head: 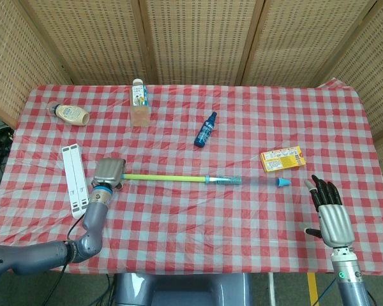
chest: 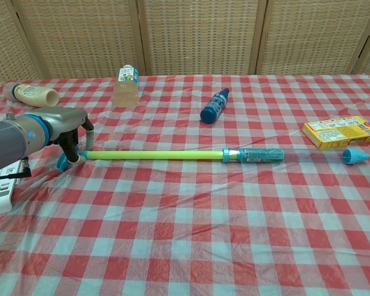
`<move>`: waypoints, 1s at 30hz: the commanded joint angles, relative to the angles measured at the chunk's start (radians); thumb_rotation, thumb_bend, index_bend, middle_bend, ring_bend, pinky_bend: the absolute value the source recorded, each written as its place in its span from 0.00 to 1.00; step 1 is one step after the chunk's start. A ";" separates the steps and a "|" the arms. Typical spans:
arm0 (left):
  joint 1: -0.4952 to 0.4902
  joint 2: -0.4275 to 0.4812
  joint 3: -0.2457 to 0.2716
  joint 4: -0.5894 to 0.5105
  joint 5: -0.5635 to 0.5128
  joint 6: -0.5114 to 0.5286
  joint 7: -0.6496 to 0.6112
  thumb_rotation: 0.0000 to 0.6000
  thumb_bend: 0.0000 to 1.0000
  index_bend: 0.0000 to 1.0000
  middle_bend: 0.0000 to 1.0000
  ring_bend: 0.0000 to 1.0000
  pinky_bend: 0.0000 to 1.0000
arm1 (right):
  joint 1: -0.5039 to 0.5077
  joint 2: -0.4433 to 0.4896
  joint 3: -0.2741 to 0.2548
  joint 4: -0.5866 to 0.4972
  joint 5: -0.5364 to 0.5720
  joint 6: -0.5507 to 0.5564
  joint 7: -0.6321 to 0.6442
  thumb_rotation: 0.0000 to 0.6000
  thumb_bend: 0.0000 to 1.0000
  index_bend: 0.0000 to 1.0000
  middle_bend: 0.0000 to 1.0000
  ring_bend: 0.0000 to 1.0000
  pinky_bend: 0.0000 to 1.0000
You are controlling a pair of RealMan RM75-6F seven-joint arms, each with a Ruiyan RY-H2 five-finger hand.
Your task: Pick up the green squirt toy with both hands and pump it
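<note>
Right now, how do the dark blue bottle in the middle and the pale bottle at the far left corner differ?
The dark blue bottle is slim and dark, while the pale bottle is wider and cream-coloured. The dark blue bottle lies near the table's middle, beyond the squirt toy; the pale bottle lies close to the left edge. Both lie on their sides on the checked cloth, untouched by any robot hand.

The yellow box [chest: 340, 132] and bottle [chest: 126, 86] carry print too small to read
</note>
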 commanded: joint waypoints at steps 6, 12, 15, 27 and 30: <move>-0.019 -0.025 0.003 0.047 -0.006 -0.018 -0.008 1.00 0.33 0.46 0.93 0.85 0.76 | 0.000 0.000 0.004 0.005 0.005 0.000 0.012 1.00 0.15 0.00 0.00 0.00 0.00; -0.026 -0.028 0.007 0.063 -0.020 -0.028 -0.004 1.00 0.33 0.49 0.93 0.85 0.76 | 0.001 -0.003 0.005 0.010 0.004 0.002 0.016 1.00 0.15 0.00 0.00 0.00 0.00; -0.028 -0.031 0.011 0.068 -0.025 -0.031 -0.004 1.00 0.33 0.50 0.93 0.85 0.76 | 0.001 -0.004 0.005 0.011 0.002 0.005 0.017 1.00 0.15 0.00 0.00 0.00 0.00; -0.030 -0.036 0.019 0.078 -0.049 -0.036 0.005 1.00 0.34 0.54 0.93 0.85 0.76 | -0.001 -0.002 0.001 0.007 -0.008 0.012 0.020 1.00 0.15 0.00 0.00 0.00 0.00; -0.028 -0.038 0.018 0.074 -0.048 -0.029 -0.002 1.00 0.43 0.65 0.93 0.86 0.76 | -0.002 -0.001 0.001 0.006 -0.011 0.016 0.021 1.00 0.15 0.00 0.00 0.00 0.00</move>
